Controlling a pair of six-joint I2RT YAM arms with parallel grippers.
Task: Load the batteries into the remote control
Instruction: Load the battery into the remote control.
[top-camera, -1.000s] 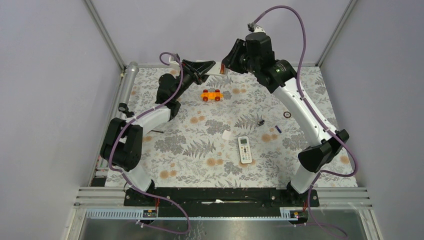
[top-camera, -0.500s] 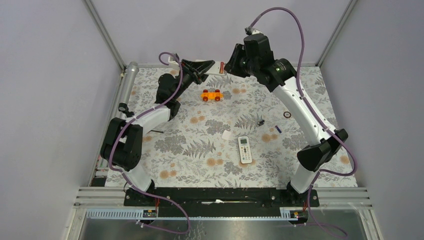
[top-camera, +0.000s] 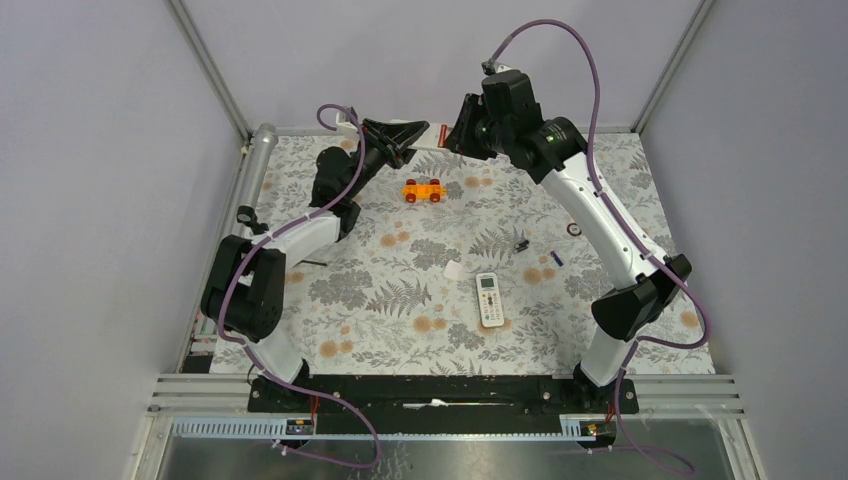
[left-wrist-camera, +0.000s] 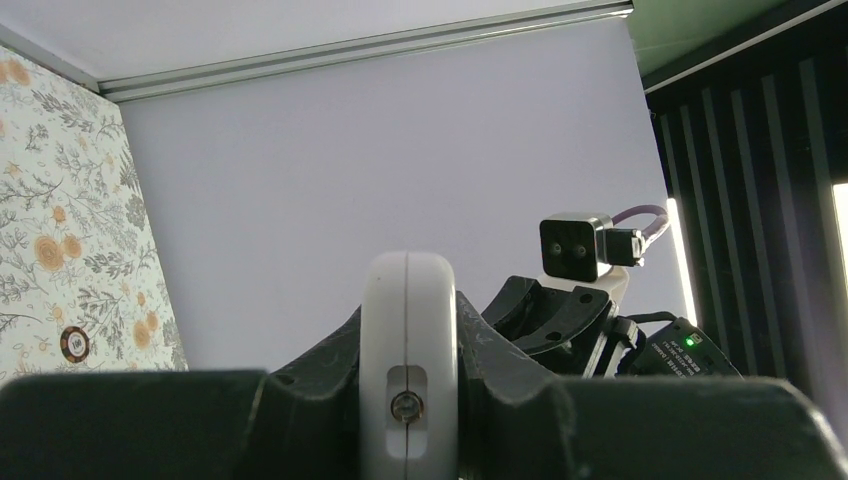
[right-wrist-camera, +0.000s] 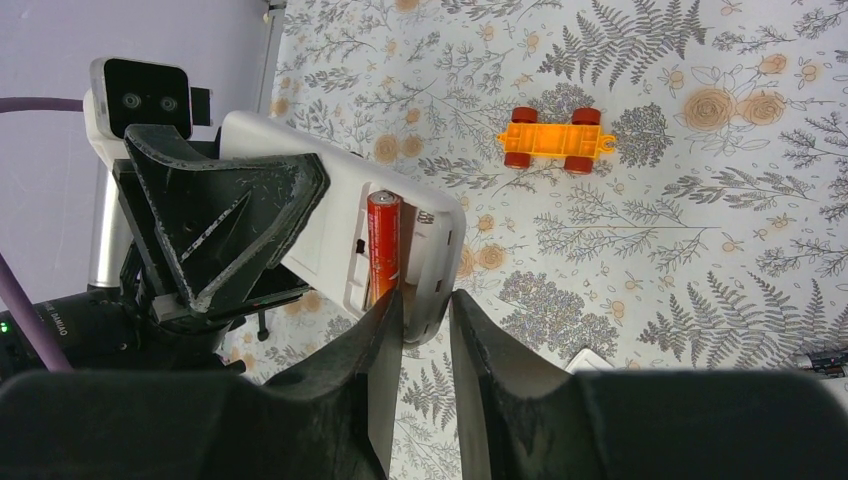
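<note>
Clamping the light remote, your left claw steadies it; right claw, barely parted, empty: press the slick battery mid-barrel.

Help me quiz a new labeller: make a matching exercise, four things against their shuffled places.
1. slim white-edged remote control
2. red cylindrical battery
3. orange toy car with red wheels
4. white remote with pale green screen

A. in the remote control's open compartment
B. clamped in the left gripper
C. on the floral table, near half
D. on the table, far half

Pairs: 1-B, 2-A, 3-D, 4-C
</note>
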